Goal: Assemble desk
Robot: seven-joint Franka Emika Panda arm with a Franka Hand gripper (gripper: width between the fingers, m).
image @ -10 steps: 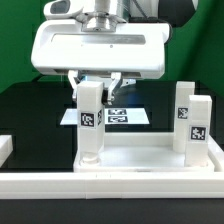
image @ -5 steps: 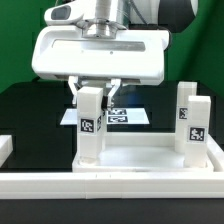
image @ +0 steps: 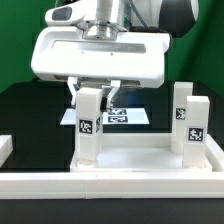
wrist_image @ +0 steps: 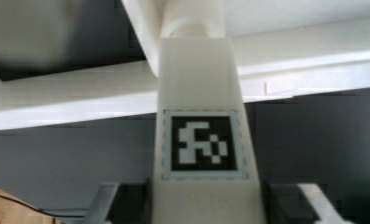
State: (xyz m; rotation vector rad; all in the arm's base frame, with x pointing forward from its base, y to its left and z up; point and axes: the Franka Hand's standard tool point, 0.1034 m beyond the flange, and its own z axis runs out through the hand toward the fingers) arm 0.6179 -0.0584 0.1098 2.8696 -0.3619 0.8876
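My gripper (image: 95,92) is shut on the top of a short white square leg (image: 89,130). The leg stands upright at the corner of the desk panel (image: 140,160) on the exterior view's left. Its black-and-white tag (image: 88,125) faces the camera. Two more tagged legs (image: 180,112) (image: 197,125) stand upright at the panel's corners on the exterior view's right. In the wrist view the held leg (wrist_image: 203,90) fills the middle with its tag (wrist_image: 203,140). It sits between my gripper's (wrist_image: 214,206) fingers (wrist_image: 114,205). The leg's foot at the socket is in view.
The marker board (image: 128,116) lies flat on the black table behind the panel. A long white rail (image: 110,186) runs along the front. A small white piece (image: 5,147) shows at the exterior view's left edge. A green backdrop is behind the arm.
The held leg has sunk a little and turned slightly, its tag now sitting lower. My gripper has turned with it. The two legs on the right have shifted slightly left.
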